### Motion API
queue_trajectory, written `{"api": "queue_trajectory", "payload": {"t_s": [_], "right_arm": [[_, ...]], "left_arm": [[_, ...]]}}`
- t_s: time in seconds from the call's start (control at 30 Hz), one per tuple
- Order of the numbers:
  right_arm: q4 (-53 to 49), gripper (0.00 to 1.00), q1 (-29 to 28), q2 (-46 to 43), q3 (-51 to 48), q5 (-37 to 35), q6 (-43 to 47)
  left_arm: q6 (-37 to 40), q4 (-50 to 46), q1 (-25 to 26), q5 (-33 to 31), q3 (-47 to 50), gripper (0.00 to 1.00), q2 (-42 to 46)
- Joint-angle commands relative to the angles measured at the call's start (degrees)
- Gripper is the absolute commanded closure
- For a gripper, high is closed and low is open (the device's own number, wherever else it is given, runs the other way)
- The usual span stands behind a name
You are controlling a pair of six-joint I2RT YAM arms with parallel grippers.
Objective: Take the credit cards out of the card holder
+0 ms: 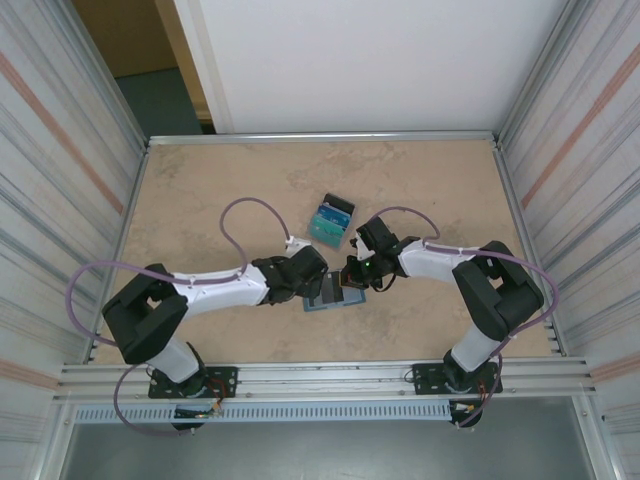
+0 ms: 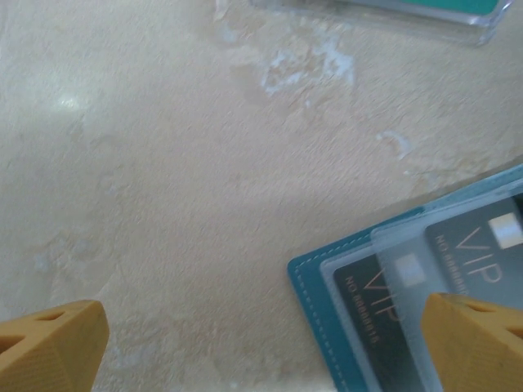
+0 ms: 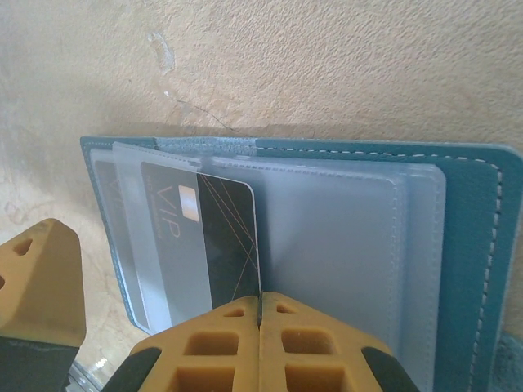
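The card holder (image 1: 336, 294) lies open on the table between both grippers. It has a teal cover (image 3: 478, 245) and clear plastic pockets. My right gripper (image 3: 260, 300) is shut on the edge of a dark credit card (image 3: 219, 237) marked VIP, which sticks partly out of its pocket. A second dark VIP card (image 2: 377, 320) lies in a pocket near the holder's corner (image 2: 309, 287). My left gripper (image 2: 265, 349) is open and low over the table. One of its fingers (image 2: 482, 343) is over the holder's left edge, the other over bare table. In the top view the left gripper (image 1: 308, 278) and right gripper (image 1: 357, 274) flank the holder.
A small clear tray (image 1: 332, 221) with a black end holds teal cards just beyond the holder; its edge (image 2: 458, 20) shows in the left wrist view. Metal rails and ribbed walls border the beige table (image 1: 220, 190).
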State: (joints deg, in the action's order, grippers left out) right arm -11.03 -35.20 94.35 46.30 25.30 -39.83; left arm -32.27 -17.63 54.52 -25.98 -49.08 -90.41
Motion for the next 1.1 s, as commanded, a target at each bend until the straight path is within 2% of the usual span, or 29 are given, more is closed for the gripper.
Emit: {"api": "queue_trajectory", "payload": {"t_s": [0.0,0.57,0.83,1.07], "right_arm": [[-1.72,1.00,0.40,-1.65,1.23,-0.36,1.41],[-0.88,1.00,1.93,-4.80,-1.00,0.87,0.87],[8.32,0.85,1.92,-3.86,-4.01,8.18,-2.77],[16.08,0.83,2.02,-1.23,-5.26,12.99,-5.69]], "left_arm": [[2.91,0.38,0.66,0.42,-2.26,0.01,-2.68],[2.50,-2.59,1.29,1.31,-3.32,0.01,-7.24],[1.51,-2.86,1.43,1.62,-2.98,0.01,-8.31],[1.03,-2.94,1.38,1.92,-2.86,0.01,-8.88]]}}
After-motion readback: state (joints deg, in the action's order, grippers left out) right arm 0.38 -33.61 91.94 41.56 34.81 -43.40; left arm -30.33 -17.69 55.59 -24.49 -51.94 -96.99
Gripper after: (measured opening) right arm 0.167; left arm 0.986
